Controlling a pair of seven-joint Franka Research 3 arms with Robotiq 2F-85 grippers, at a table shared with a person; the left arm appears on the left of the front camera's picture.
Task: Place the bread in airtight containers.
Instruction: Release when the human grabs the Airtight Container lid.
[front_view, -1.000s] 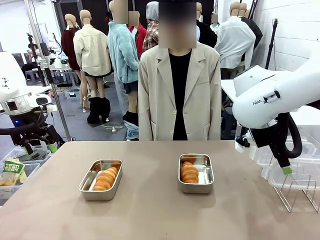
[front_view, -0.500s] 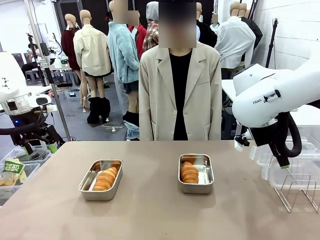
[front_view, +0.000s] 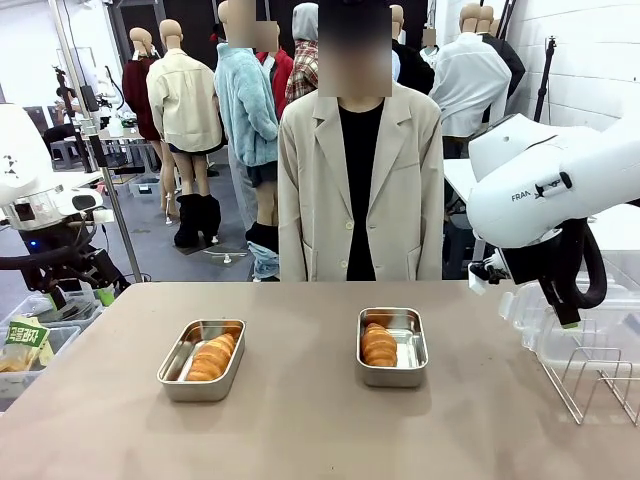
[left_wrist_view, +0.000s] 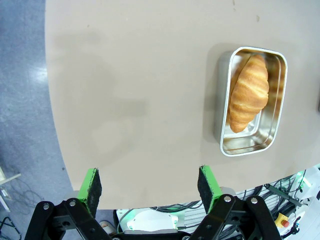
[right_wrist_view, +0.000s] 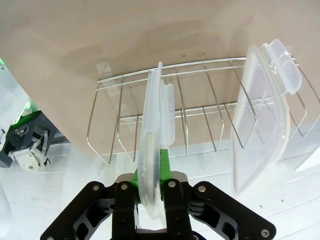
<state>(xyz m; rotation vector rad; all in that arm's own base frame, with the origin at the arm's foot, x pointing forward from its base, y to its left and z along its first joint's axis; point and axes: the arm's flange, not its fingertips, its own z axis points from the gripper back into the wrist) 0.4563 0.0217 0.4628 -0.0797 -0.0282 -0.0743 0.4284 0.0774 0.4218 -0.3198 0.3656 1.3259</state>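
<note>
Resting one apiece in the steel boxes, the two croissants sit in the middle of the table (front_view: 320, 430). The left croissant (front_view: 211, 357) lies slantwise in the left box (front_view: 172, 375), and the right croissant (front_view: 378, 344) hugs the left side of the right box (front_view: 415, 350). Neither box has a lid on.

The right claw (front_view: 570, 322) hangs well apart from the right box, off to that box's right and higher, above the wire rack (front_view: 590, 375) at the table's edge. In its wrist view, the right claw (right_wrist_view: 155, 162) is pinched narrow on a clear lid (right_wrist_view: 152, 115) that stands on edge between the rack's wires (right_wrist_view: 195, 66). A second clear lid (right_wrist_view: 260, 115) leans in the rack to the right of the fingers, apart from them.

The left claw (front_view: 105, 293) hovers beyond the table's left edge, well away from the left box. In its wrist view, the left claw (left_wrist_view: 149, 184) is spread wide with nothing between its green pads (left_wrist_view: 91, 184). The left croissant (left_wrist_view: 248, 92) and its box (left_wrist_view: 220, 100) lie ahead of that claw and off to the right, well apart.

A person (front_view: 360, 190) in a beige jacket stands at the far side of the table.
</note>
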